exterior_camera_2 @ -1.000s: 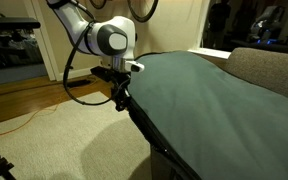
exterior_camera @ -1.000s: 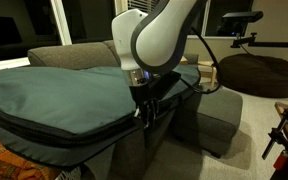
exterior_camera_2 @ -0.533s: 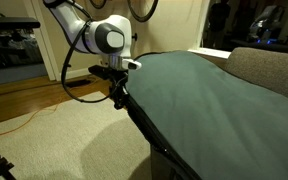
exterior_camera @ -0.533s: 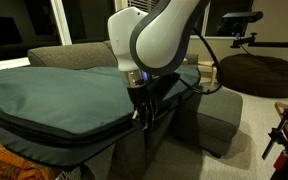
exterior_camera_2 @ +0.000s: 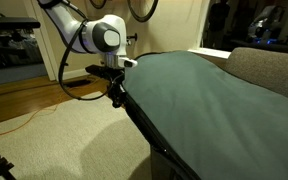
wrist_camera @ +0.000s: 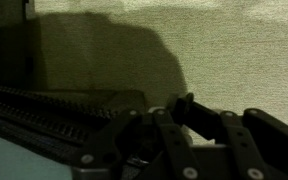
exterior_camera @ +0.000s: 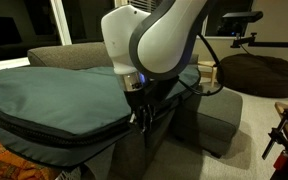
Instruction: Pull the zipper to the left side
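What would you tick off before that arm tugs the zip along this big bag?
1. The gripper is shut: ok.
2. It sits right at the zip line, wrist view: ok.
3. The pull tab is really pinched: cannot tell, it is hidden.
4. The bag rests flat on the sofa: ok.
5. Nothing lies across the zip line: ok, as far as the views show.

The large teal-grey padded bag (exterior_camera: 54, 95) is matt cloth, softly creased. Its black toothed zipper line (wrist_camera: 54, 105), low on the left of the wrist view, has a dull finish (plastic or metal, hard to tell). The white robot arm (exterior_camera: 159, 40) has a smooth, glossy shell, and the black gripper (wrist_camera: 174, 108) is matt. The pale carpet (exterior_camera_2: 64, 140) looks rough-woven.
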Tool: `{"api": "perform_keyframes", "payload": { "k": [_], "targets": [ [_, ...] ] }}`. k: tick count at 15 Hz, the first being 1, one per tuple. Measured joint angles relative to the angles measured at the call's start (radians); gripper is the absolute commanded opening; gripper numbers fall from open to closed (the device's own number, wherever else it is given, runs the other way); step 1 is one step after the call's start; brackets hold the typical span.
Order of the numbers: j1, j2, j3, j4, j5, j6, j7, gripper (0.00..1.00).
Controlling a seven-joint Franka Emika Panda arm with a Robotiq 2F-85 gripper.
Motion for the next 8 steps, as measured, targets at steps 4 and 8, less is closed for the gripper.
{"api": "perform_keyframes", "payload": {
  "k": [4, 8],
  "targets": [
    [0.017, 0.0, -0.002, 0.002, -0.02, 0.0, 0.029, 0.05],
    [0.038, 0.0, -0.003, 0.005, -0.044, 0.001, 0.059, 0.05]
  ]
}}
